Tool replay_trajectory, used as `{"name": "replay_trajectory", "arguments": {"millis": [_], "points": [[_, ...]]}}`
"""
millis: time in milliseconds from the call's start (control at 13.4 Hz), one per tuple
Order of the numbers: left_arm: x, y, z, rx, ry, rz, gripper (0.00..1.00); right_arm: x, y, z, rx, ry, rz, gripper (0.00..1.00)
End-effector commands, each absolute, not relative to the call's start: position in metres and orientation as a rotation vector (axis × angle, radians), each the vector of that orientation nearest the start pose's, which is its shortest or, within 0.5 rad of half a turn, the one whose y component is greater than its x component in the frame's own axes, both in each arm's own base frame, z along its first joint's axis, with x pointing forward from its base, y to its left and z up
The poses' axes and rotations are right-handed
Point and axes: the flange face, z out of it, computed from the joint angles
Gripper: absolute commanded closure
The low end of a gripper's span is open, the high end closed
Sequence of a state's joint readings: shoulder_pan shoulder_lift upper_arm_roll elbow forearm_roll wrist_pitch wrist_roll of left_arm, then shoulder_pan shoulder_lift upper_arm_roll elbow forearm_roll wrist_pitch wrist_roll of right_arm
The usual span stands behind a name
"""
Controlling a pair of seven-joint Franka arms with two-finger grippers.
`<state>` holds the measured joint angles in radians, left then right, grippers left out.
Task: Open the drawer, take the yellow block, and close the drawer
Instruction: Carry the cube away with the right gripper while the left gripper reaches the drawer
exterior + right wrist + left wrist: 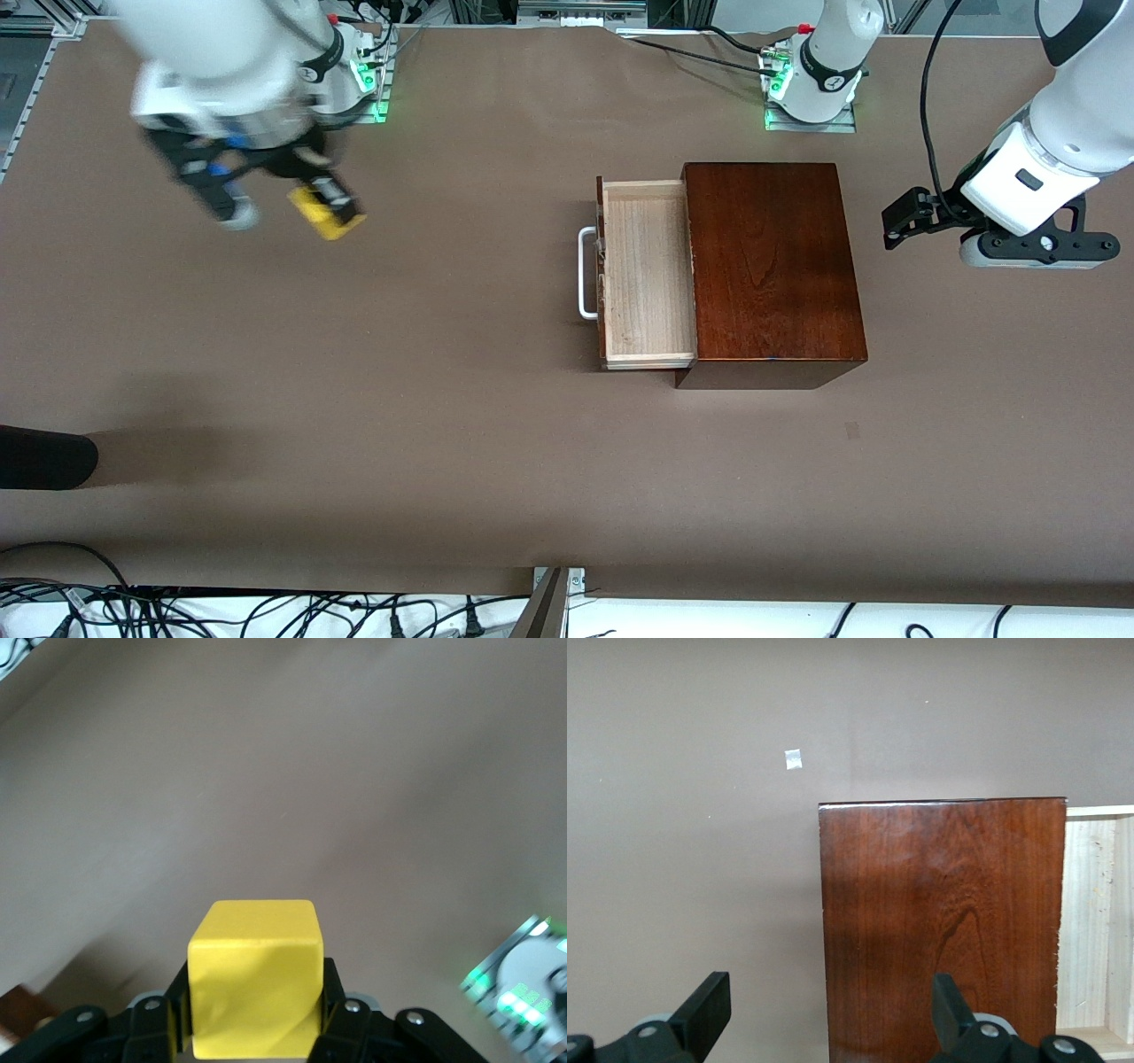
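2 arms show in my front view. My right hand [323, 206] is up over the bare brown worktop [354, 399] at the right arm's end, pinching the yellow block [326, 214] between its fingers; the block sits squarely there. Well apart from it, mid-worktop, stands the dark wooden box [772, 266], its drawer [645, 273] pulled out toward the right arm's end, so the drawer's long axis runs from nearer my front camera to farther from it. I see only pale wood lining inside the tray, nothing in it. Its white bar handle [586, 273] runs along the drawer front and faces the right arm's end. My left hand [908, 215] waits in the air over the worktop at the left arm's end, just beside the box.

From the left wrist, I look down on the box top [943, 921] with a strip of the drawer's pale tray [1097, 921] at its edge, and my 2 fingertips [709, 1008] stand spread wide.

From the right wrist, the block [255, 979] fills the grip squarely, 1 flat face toward the camera, clamped on both sides by the black fingers [341, 1010], with blurred worktop below.
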<state>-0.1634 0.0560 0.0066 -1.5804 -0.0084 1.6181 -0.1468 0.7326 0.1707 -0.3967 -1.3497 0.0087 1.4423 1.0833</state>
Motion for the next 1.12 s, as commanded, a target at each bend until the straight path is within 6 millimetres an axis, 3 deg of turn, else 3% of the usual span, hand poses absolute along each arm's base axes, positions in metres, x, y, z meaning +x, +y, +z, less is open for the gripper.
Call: {"name": "replay_trajectory", "arguments": {"millis": [0,150,374,674,899,1048], "points": [[0.56,-0.12,0.613,-3.171,0.113,-0.001,0.0,0.54,0.145,0.618,-3.03,0.977,0.108,1.0],[0.56,-0.137,0.607,-3.161,0.171,0.007,0.0,0.543,0.096,0.606,-3.074,0.793,0.162,1.0],[0.549,-0.168,0.612,-3.142,0.251,-0.004,0.0,0.547,0.044,0.578,-3.131,0.485,0.26,1.0],[0.55,-0.167,0.61,-3.132,0.262,-0.008,0.0,0.549,0.017,0.514,-3.146,0.234,0.297,1.0],[0.547,-0.169,0.612,-3.13,0.25,0.011,0.0,0.546,0.014,0.456,-3.15,0.148,0.284,1.0],[0.544,-0.184,0.608,-3.126,0.286,0.021,0.0,0.549,0.02,0.409,-3.176,0.144,0.246,1.0]]}}
